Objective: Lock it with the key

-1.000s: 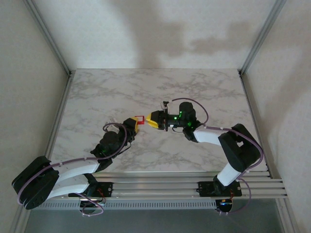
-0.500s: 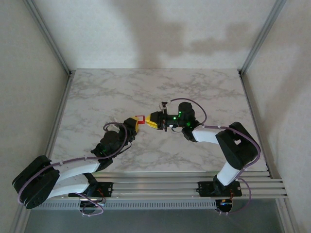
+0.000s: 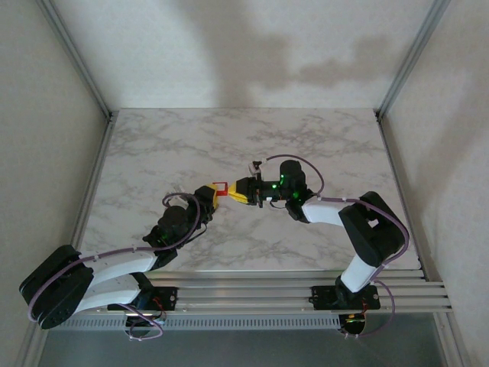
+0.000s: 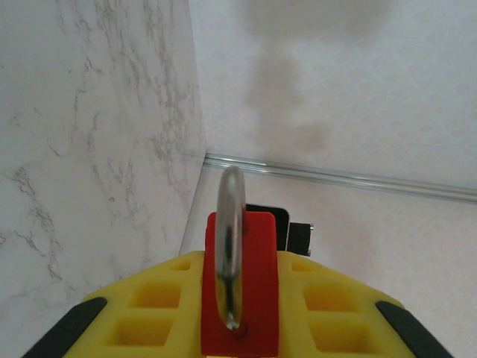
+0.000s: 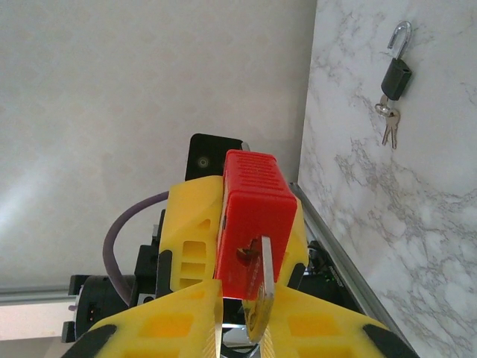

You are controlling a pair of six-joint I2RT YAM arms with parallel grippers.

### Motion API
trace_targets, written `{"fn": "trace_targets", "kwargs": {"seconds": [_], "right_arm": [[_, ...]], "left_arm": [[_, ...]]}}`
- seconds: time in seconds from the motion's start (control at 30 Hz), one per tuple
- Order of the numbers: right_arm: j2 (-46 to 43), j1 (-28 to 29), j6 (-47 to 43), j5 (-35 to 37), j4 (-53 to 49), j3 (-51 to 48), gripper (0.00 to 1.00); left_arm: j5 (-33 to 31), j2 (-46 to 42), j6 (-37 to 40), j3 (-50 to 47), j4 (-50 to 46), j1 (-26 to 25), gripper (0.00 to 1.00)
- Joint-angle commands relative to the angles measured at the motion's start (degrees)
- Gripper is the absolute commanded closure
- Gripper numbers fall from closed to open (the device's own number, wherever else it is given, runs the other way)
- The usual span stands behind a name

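Top external: both arms meet over the middle of the marble table [image 3: 153, 145], tips nearly touching. The left gripper [image 3: 208, 197] is clamped on the body of the red padlock [image 3: 219, 187], one yellow finger on each side. In the left wrist view the steel shackle [image 4: 231, 224] points back toward the wrist.

The right gripper [image 3: 238, 193] is closing on one key's head. The blade is at the keyhole in the lock's bottom face and looks partly in.

Count:
- Padlocks: 2. The red one is in the grip. One black padlock [image 5: 396, 74] lies on the table well apart, and its shackle looks swung open.
- Keys: 1 in the right gripper, plus a small bunch [image 5: 389, 128] at the black padlock, which looks like two.
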Motion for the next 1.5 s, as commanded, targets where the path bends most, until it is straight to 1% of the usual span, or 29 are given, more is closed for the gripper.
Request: {"fn": "trace_targets", "kwargs": {"seconds": [0.0, 0.4, 0.53, 0.7, 0.8, 0.9, 1.0, 1.07, 1.13, 1.47], "right_arm": [[0.67, 0.47, -1.07, -1.89, 0.78, 1.73, 0.81], [1.79, 0.25, -1.37, -3.35, 0.75, 2.31, 0.84], [1.97, 0.16, -1.59, -3.54, 0.74, 2.26, 0.89], [2.06, -0.06, -1.64, -3.79, 0.57, 2.18, 0.91], [2.42, -0.27, -1.79, -4.07, 0.48, 2.26, 0.93], [2.67, -0.44, -2.03, -4.34, 0.43, 2.33, 1.00], [3.02, -0.50, -2.25, -4.64, 0.28, 2.46, 1.00], [2.40, -0.90, -3.62, -2.96, -2.31, 2.04, 1.00], [2.14, -1.11, -4.94, -3.05, -3.91, 2.23, 1.00], [1.87, -2.73, -1.61, -2.19, 2.27, -0.01, 1.00]], "left_arm": [[0.57, -0.39, 0.43, 2.03, 0.12, -0.08, 1.00], [1.45, -0.13, 0.87, 2.36, -0.17, 0.12, 1.00], [1.99, -0.27, 1.22, 2.53, -0.59, 0.27, 1.00], [2.15, -0.48, 1.53, 2.64, -1.29, 0.51, 1.00], [2.58, -0.30, 1.82, 2.73, -1.25, 0.48, 1.00], [2.98, 0.04, 2.05, 2.93, -1.30, 0.52, 1.00], [3.38, 0.22, 2.29, 2.96, -1.31, 0.56, 1.00], [3.68, 0.14, 2.71, 3.21, -1.63, 0.62, 1.00], [3.60, -0.07, 2.89, 3.41, -2.26, 0.62, 1.00], [3.70, -0.21, 3.25, 3.77, -3.25, 0.71, 1.00]]}}
